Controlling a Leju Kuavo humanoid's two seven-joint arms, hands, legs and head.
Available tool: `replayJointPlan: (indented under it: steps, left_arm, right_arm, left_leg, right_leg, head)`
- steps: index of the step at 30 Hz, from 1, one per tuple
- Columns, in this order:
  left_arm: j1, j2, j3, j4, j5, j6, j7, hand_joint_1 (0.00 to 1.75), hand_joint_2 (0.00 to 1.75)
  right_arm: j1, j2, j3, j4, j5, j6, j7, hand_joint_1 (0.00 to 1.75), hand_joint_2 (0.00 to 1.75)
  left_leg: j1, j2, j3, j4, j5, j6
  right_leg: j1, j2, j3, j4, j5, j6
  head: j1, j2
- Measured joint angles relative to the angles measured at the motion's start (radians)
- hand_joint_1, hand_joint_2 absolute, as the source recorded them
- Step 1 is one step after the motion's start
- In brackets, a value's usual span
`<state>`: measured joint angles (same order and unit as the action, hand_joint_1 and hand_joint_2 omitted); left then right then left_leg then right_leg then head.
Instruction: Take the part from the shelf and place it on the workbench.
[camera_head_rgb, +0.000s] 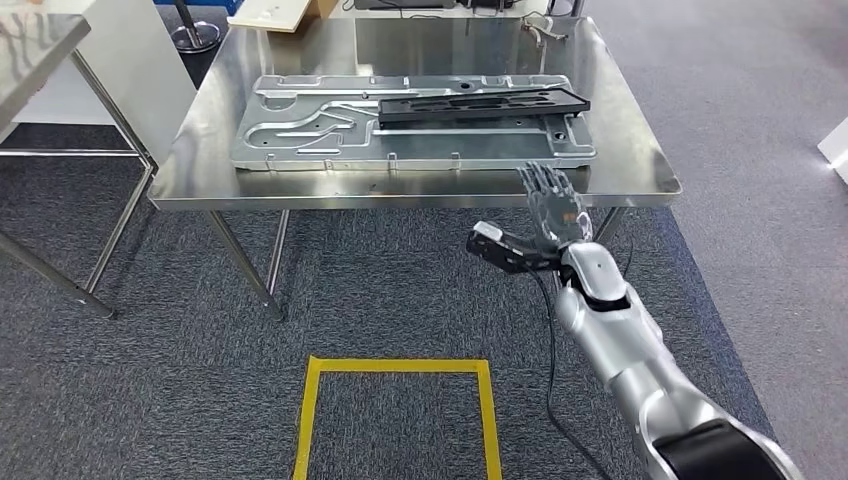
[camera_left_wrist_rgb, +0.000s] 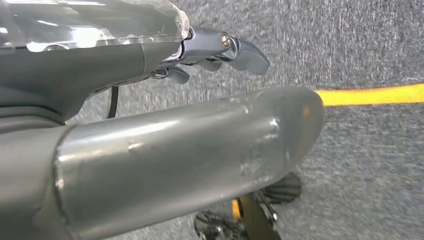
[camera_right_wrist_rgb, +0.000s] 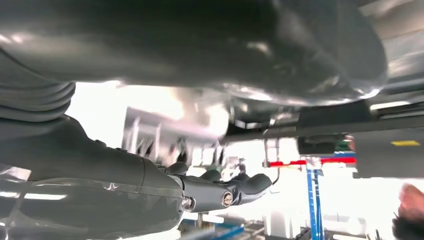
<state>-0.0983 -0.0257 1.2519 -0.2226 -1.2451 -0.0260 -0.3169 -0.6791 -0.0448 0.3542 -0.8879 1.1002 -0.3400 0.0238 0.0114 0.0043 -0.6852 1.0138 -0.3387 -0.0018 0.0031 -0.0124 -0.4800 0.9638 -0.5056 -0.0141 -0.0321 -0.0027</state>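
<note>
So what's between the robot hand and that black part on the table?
In the head view, between the right robot hand and the black part lie the silver metal panel's near edge and bare table.

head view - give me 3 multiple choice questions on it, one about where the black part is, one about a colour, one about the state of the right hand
1. Where does the black part lie?
A. on the carpet under the table
B. on the silver panel on the steel workbench
C. in the right hand

2. What colour is the tape square on the floor?
A. yellow
B. red
C. white

3. What state is the right hand in?
A. gripping the black part
B. pressed flat on the silver panel
C. open, holding nothing, by the near edge of the workbench

Answers:
1 B, the long black part rests across the right half of the silver panel on the workbench.
2 A, the outline on the grey carpet is yellow.
3 C, its fingers are spread and nothing sits in them.
</note>
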Motion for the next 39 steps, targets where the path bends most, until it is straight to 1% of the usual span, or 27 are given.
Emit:
replayJointPlan:
  steps: [1, 2, 4, 5, 7, 8, 9, 11, 13, 14, 15, 16, 19, 20, 21, 23, 25, 26, 27, 28, 30, 31, 34, 35, 36, 37, 39]
  left_arm:
    - [0.003, -0.003, 0.004, 0.0, 0.007, 0.004, -0.002, 0.0, 0.0]
    - [0.007, -0.006, 0.01, 0.001, 0.014, 0.008, -0.004, 0.0, 0.0]
    - [0.012, -0.011, 0.02, 0.001, 0.025, 0.015, -0.008, 0.0, 0.0]
    - [0.013, -0.012, 0.024, 0.001, 0.029, 0.016, -0.009, 0.0, 0.0]
    - [0.014, -0.016, 0.03, 0.001, 0.037, 0.02, -0.012, 0.0, 0.0]
    - [0.014, -0.017, 0.034, 0.001, 0.042, 0.023, -0.014, 0.0, 0.0]
    - [0.013, -0.02, 0.039, 0.001, 0.048, 0.026, -0.017, 0.0, 0.0]
    - [0.014, -0.024, 0.049, 0.001, 0.06, 0.033, -0.021, 0.0, 0.0]
    - [0.018, -0.029, 0.059, 0.001, 0.068, 0.039, -0.024, 0.0, 0.0]
    - [0.02, -0.033, 0.065, 0.001, 0.07, 0.042, -0.025, 0.0, 0.0]
    - [0.022, -0.036, 0.069, 0.001, 0.071, 0.044, -0.026, 0.0, 0.0]
    - [0.023, -0.039, 0.071, 0.001, 0.071, 0.045, -0.026, 0.0, 0.0]
    - [0.022, -0.044, 0.078, 0.001, 0.078, 0.047, -0.027, 0.0, 0.0]
    - [0.022, -0.046, 0.081, 0.001, 0.082, 0.048, -0.028, 0.0, 0.0]
    - [0.022, -0.048, 0.086, 0.001, 0.086, 0.05, -0.028, 0.0, 0.0]
    - [0.024, -0.053, 0.094, 0.001, 0.091, 0.055, -0.028, 0.0, 0.0]
    - [0.025, -0.058, 0.1, 0.001, 0.095, 0.061, -0.029, 0.0, 0.0]
    - [0.026, -0.06, 0.102, 0.001, 0.097, 0.064, -0.03, 0.0, 0.0]
    - [0.026, -0.063, 0.105, 0.001, 0.098, 0.066, -0.031, 0.0, 0.0]
    - [0.026, -0.064, 0.109, 0.001, 0.1, 0.067, -0.032, 0.0, 0.0]
    - [0.025, -0.066, 0.116, 0.001, 0.101, 0.069, -0.033, 0.0, 0.0]
    - [0.026, -0.067, 0.118, 0.001, 0.1, 0.071, -0.033, 0.0, 0.0]
    - [0.031, -0.073, 0.12, 0.001, 0.095, 0.079, -0.033, 0.0, 0.0]
    - [0.032, -0.074, 0.12, 0.001, 0.093, 0.082, -0.033, 0.0, 0.0]
    - [0.031, -0.074, 0.12, 0.001, 0.092, 0.085, -0.033, 0.0, 0.0]
    - [0.03, -0.074, 0.121, 0.001, 0.091, 0.087, -0.033, 0.0, 0.0]
    - [0.028, -0.075, 0.121, 0.001, 0.091, 0.09, -0.032, 0.0, 0.0]
  right_arm:
    - [0.058, -0.001, -0.006, -0.035, -0.025, -0.033, -0.017, 0.0, 0.0]
    - [0.121, -0.003, -0.013, -0.072, -0.053, -0.065, -0.038, 0.0, 0.0]
    - [0.242, -0.008, -0.027, -0.141, -0.102, -0.116, -0.078, 0.0, 0.0]
    - [0.291, -0.009, -0.033, -0.168, -0.12, -0.13, -0.093, 0.0, 0.0]
    - [0.373, -0.009, -0.048, -0.216, -0.153, -0.144, -0.116, 0.0, 0.0]
    - [0.416, -0.009, -0.059, -0.242, -0.175, -0.15, -0.13, 0.0, 0.0]
    - [0.462, -0.009, -0.073, -0.271, -0.202, -0.157, -0.147, 0.0, 0.0]
    - [0.558, -0.009, -0.108, -0.324, -0.273, -0.167, -0.193, 0.0, 0.0]
    - [0.639, -0.009, -0.149, -0.361, -0.336, -0.173, -0.244, 0.0, 0.0]
    - [0.672, -0.008, -0.168, -0.372, -0.353, -0.175, -0.263, 0.0, 0.0]
    - [0.699, -0.008, -0.185, -0.381, -0.362, -0.176, -0.275, 0.0, 0.0]
    - [0.721, -0.007, -0.2, -0.388, -0.366, -0.176, -0.281, 0.0, 0.0]
    - [0.764, -0.006, -0.237, -0.402, -0.392, -0.159, -0.278, 0.0, 0.0]
    - [0.779, -0.004, -0.251, -0.402, -0.413, -0.147, -0.278, 0.0, 0.0]
    - [0.795, -0.002, -0.269, -0.398, -0.438, -0.129, -0.283, 0.0, 0.0]
    - [0.825, 0.01, -0.324, -0.371, -0.49, -0.085, -0.32, 0.0, 0.0]
    - [0.836, 0.033, -0.421, -0.302, -0.523, -0.029, -0.395, 0.0, 0.0]
    - [0.832, 0.047, -0.483, -0.249, -0.528, -0.004, -0.433, 0.0, 0.0]
    - [0.823, 0.062, -0.55, -0.185, -0.527, 0.017, -0.462, 0.0, 0.0]
    - [0.809, 0.075, -0.622, -0.108, -0.521, 0.03, -0.475, 0.0, 0.0]
    - [0.78, 0.092, -0.764, 0.069, -0.499, 0.033, -0.444, 0.0, 0.0]
    - [0.769, 0.095, -0.827, 0.158, -0.485, 0.026, -0.402, 0.0, 0.0]
    - [0.748, 0.093, -0.956, 0.371, -0.444, 0.019, -0.203, 0.0, 0.0]
    - [0.741, 0.092, -0.985, 0.424, -0.433, 0.028, -0.128, 0.0, 0.0]
    - [0.732, 0.091, -1.01, 0.47, -0.425, 0.045, -0.057, 0.0, 0.0]
    - [0.722, 0.091, -1.033, 0.511, -0.42, 0.065, 0.006, 0.0, 0.0]
    - [0.708, 0.092, -1.07, 0.572, -0.416, 0.098, 0.079, 0.0, 0.0]
  left_leg:
    - [0.001, -0.002, -0.008, 0.025, -0.037, -0.004]
    - [0.003, -0.003, -0.021, 0.071, -0.091, -0.007]
    - [0.005, -0.003, -0.045, 0.201, -0.193, -0.014]
    - [0.005, -0.003, -0.047, 0.256, -0.21, -0.017]
    - [0.005, -0.003, -0.014, 0.285, -0.176, -0.021]
    - [0.005, -0.004, 0.029, 0.252, -0.151, -0.022]
    - [0.005, -0.006, 0.086, 0.19, -0.149, -0.02]
    - [0.0, -0.011, 0.188, 0.053, -0.187, -0.009]
    - [-0.005, -0.012, 0.216, -0.004, -0.213, 0.009]
    - [-0.005, -0.009, 0.208, -0.004, -0.205, 0.019]
    - [-0.004, -0.006, 0.2, -0.006, -0.193, 0.028]
    - [-0.003, -0.002, 0.189, -0.008, -0.179, 0.037]
    - [-0.004, 0.005, 0.143, -0.009, -0.139, 0.051]
    - [-0.004, 0.006, 0.126, -0.009, -0.126, 0.051]
    - [-0.005, 0.006, 0.109, -0.008, -0.113, 0.051]
    - [-0.006, 0.006, 0.074, -0.005, -0.087, 0.047]
    - [-0.009, 0.006, 0.049, 0.0, -0.066, 0.04]
    - [-0.011, 0.007, 0.041, 0.002, -0.056, 0.035]
    - [-0.012, 0.009, 0.037, 0.004, -0.046, 0.029]
    - [-0.013, 0.011, 0.033, 0.002, -0.035, 0.023]
    - [-0.011, 0.008, 0.025, 0.003, -0.027, 0.011]
    - [-0.01, 0.005, 0.017, 0.017, -0.05, 0.005]
    - [-0.004, 0.001, -0.018, 0.16, -0.195, -0.01]
    - [-0.002, 0.001, -0.026, 0.222, -0.22, -0.014]
    - [-0.001, 0.002, -0.027, 0.269, -0.217, -0.017]
    - [-0.001, 0.002, -0.015, 0.29, -0.192, -0.019]
    - [-0.002, 0.014, 0.058, 0.231, -0.136, -0.016]
  right_leg:
    - [-0.002, -0.005, -0.007, -0.006, 0.013, -0.007]
    - [-0.003, -0.011, -0.017, -0.008, 0.026, -0.012]
    - [-0.001, -0.016, -0.05, -0.002, 0.047, -0.017]
    - [-0.001, -0.018, -0.07, 0.004, 0.058, -0.016]
    - [-0.002, -0.019, -0.113, 0.02, 0.077, -0.012]
    - [-0.004, -0.019, -0.135, 0.03, 0.086, -0.008]
    - [-0.004, -0.019, -0.153, 0.041, 0.092, -0.003]
    - [-0.003, -0.021, -0.174, 0.06, 0.104, 0.008]
    - [-0.004, -0.023, -0.179, 0.063, 0.118, 0.021]
    - [-0.006, -0.021, -0.181, 0.062, 0.124, 0.027]
    - [-0.009, -0.016, -0.186, 0.069, 0.112, 0.034]
    - [-0.011, -0.009, -0.194, 0.088, 0.081, 0.039]
    - [-0.016, 0.004, -0.226, 0.24, -0.076, 0.053]
    - [-0.017, 0.004, -0.229, 0.296, -0.099, 0.055]
    - [-0.018, 0.004, -0.223, 0.332, -0.095, 0.057]
    - [-0.018, 0.005, -0.168, 0.318, -0.038, 0.054]
    - [-0.014, 0.003, -0.046, 0.182, -0.021, 0.043]
    - [-0.012, 0.002, 0.015, 0.099, -0.036, 0.036]
    - [-0.008, 0.002, 0.059, 0.034, -0.055, 0.029]
    - [-0.004, 0.002, 0.08, -0.003, -0.064, 0.023]
    - [-0.006, -0.004, 0.07, -0.018, -0.054, 0.009]
    - [-0.008, -0.009, 0.061, -0.02, -0.043, 0.0]
    - [-0.008, -0.025, 0.021, -0.02, -0.012, -0.018]
    - [-0.007, -0.03, 0.005, -0.017, -0.002, -0.019]
    - [-0.006, -0.035, -0.012, -0.012, 0.007, -0.019]
    - [-0.006, -0.041, -0.029, -0.005, 0.016, -0.018]
    - [-0.006, -0.054, -0.061, 0.015, 0.025, -0.014]
  head:
    - [0.0, 0.0]
    - [0.0, 0.0]
    - [0.0, 0.0]
    - [0.0, 0.0]
    - [0.0, 0.0]
    - [0.0, 0.0]
    - [0.0, 0.0]
    - [0.0, 0.0]
    - [0.0, 0.0]
    - [0.0, 0.0]
    - [0.0, 0.0]
    - [0.0, 0.0]
    - [0.0, 0.0]
    - [0.0, 0.0]
    - [0.0, 0.0]
    - [0.0, 0.0]
    - [0.0, 0.0]
    - [0.0, 0.0]
    - [0.0, 0.0]
    - [0.0, 0.0]
    - [0.0, 0.0]
    - [0.0, 0.0]
    - [0.0, 0.0]
    - [0.0, 0.0]
    - [0.0, 0.0]
    - [0.0, 0.0]
    - [0.0, 0.0]
